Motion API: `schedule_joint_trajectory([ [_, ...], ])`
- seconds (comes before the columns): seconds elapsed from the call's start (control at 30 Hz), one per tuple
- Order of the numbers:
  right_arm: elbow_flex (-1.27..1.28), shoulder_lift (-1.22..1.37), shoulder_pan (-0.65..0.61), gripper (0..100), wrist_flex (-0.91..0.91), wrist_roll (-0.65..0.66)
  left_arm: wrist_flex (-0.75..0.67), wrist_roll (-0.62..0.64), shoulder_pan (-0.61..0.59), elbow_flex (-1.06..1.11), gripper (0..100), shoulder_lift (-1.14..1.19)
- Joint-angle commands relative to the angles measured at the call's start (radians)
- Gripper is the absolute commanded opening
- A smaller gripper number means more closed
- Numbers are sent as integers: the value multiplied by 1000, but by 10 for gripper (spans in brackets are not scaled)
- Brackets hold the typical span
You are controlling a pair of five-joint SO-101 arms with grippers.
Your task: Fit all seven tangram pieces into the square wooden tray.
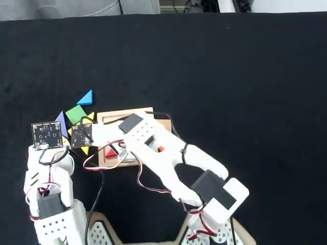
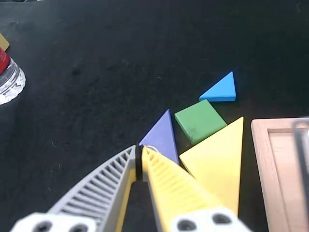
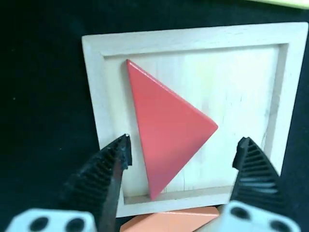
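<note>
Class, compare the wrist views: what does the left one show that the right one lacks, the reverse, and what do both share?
Left wrist, not right: the blue triangle, green square, purple triangle and a bottle. Right wrist, not left: the red triangle inside the wooden tray and an orange piece just outside it. Both: part of that tray.

The table [image 1: 240,71] is draped in black cloth to every edge. Beyond its far edge lies a pale grey surface [image 1: 76,6], with dark cables [image 1: 204,5] toward the right. A clear bottle [image 2: 7,79] stands on the cloth.
</note>
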Motion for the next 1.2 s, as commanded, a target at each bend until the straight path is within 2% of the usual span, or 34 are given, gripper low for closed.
schedule_joint_trajectory([
  [0.0,-2,-10,-23,328,9,11,-20,2,-5,19,30,-6],
  [0.13,-33,-27,31,298,2,3,-20,2,-7,19,30,-6],
  [0.2,-58,-36,80,206,2,-2,-20,2,-7,19,30,-6],
  [0.3,-99,-25,127,8,-41,-92,-21,2,-8,19,30,-6],
  [0.4,-101,-4,161,56,-147,-204,-21,6,-28,18,30,-6],
  [0.5,-104,39,175,8,-255,-305,-23,9,-70,12,30,-8],
  [0.67,-160,125,173,10,-315,-433,-46,9,-74,18,30,-8],
  [0.93,-240,205,172,10,-222,-430,-49,9,-71,19,30,-8],
  [1.17,-237,205,169,10,-140,-361,-49,9,-71,19,30,-8],
])
